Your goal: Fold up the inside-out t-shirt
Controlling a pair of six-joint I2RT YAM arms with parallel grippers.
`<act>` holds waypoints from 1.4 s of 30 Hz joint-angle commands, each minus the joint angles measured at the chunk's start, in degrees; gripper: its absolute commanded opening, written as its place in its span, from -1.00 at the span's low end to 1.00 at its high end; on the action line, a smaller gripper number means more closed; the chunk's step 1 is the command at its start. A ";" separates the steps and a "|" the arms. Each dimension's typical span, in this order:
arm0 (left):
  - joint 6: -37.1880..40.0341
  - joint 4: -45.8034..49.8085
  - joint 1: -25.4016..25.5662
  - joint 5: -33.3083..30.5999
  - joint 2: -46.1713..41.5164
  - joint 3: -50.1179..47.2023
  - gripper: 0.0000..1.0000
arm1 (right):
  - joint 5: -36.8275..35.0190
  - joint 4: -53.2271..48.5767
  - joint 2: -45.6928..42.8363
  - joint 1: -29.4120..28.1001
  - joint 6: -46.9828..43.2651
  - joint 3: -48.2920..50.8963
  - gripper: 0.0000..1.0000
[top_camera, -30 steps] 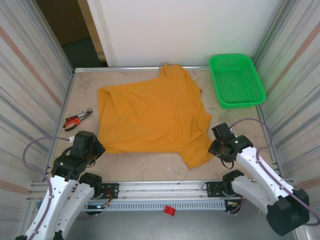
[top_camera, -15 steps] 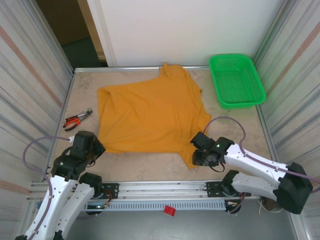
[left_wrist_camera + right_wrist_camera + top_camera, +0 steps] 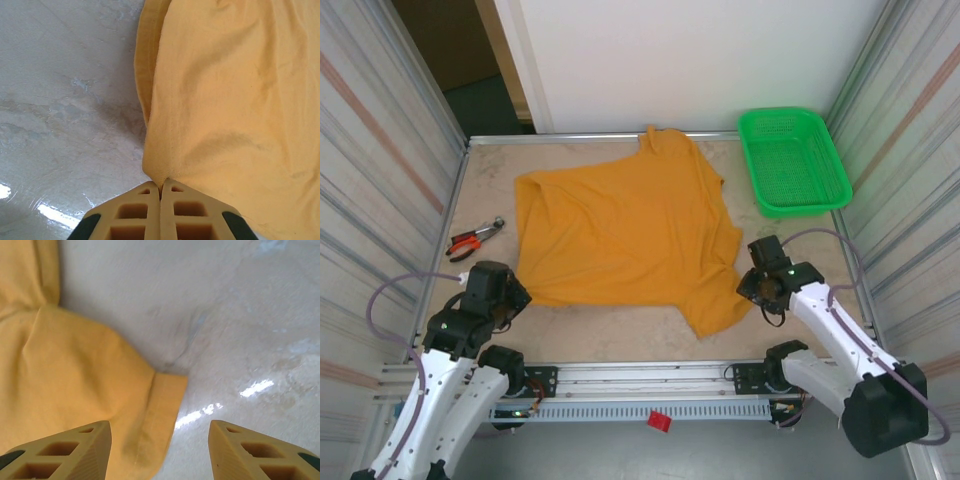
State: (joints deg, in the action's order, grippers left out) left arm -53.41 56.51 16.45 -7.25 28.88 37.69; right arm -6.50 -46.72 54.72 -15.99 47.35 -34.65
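My right gripper [image 3: 159,426] has swung back beside the shirt [image 3: 620,235] hem, fingers apart, nothing grabbed yet; left gripper [image 3: 161,183] stays pinched on the near-left corner; shirt spread across the table [image 3: 620,325]

Far right corner of the pale, marbled bench [image 3: 490,180]: a green plastic basket [image 3: 781,113] with mesh walls, its long side running beside the right wall. Near the left edge, well apart from the basket: pliers [image 3: 475,238] with red-and-black handles, lying flat, nose angled toward the far right. Along the near edge, a metal rail [image 3: 640,372]; just below it, a small red object [image 3: 659,421], too small to identify. Striped curtains on both sides, a white wall [image 3: 700,60] behind, a dark doorway [image 3: 440,60] at far left.
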 commanded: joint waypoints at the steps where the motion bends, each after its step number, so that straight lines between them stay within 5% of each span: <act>1: -0.21 -1.40 -0.36 -0.14 0.37 -0.60 -1.00 | 4.51 3.06 1.59 3.92 -4.81 1.36 0.00; 16: -0.47 -1.58 -0.45 0.21 0.47 -0.34 -1.00 | 12.67 14.16 5.28 10.75 -4.55 10.84 -0.21; 21: -0.65 -1.45 -0.45 0.13 0.47 -0.49 -1.00 | 13.76 15.38 5.87 10.87 -4.37 11.03 -0.45; 25: -1.08 -1.67 -0.45 0.37 0.25 -0.87 -1.00 | 14.56 15.57 5.13 11.39 -4.81 11.01 -0.96; 33: -0.21 -1.75 -0.47 0.02 0.66 0.80 -1.00 | 12.84 9.07 -4.74 12.24 -6.10 5.78 -1.00; 34: -0.12 -1.76 -0.54 0.04 0.75 0.89 -1.00 | 12.83 8.93 -4.65 12.28 -6.33 5.60 -0.85; 36: -0.12 -1.84 -0.54 0.04 0.74 0.80 -1.00 | 12.85 9.07 -3.13 12.30 -6.75 5.74 -0.09; 37: -0.12 -1.93 -0.54 0.05 0.65 0.72 -1.00 | 12.83 9.70 -2.09 12.29 -6.90 6.13 0.05; 42: -0.21 -2.27 -0.54 0.22 0.75 0.67 -1.00 | 13.72 15.61 3.17 12.23 -5.83 8.82 0.04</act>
State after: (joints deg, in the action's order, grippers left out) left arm -53.82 55.09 16.45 -6.94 29.34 37.71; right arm 6.33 -33.76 55.64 -4.10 41.71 -27.49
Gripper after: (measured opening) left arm 0.045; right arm 0.526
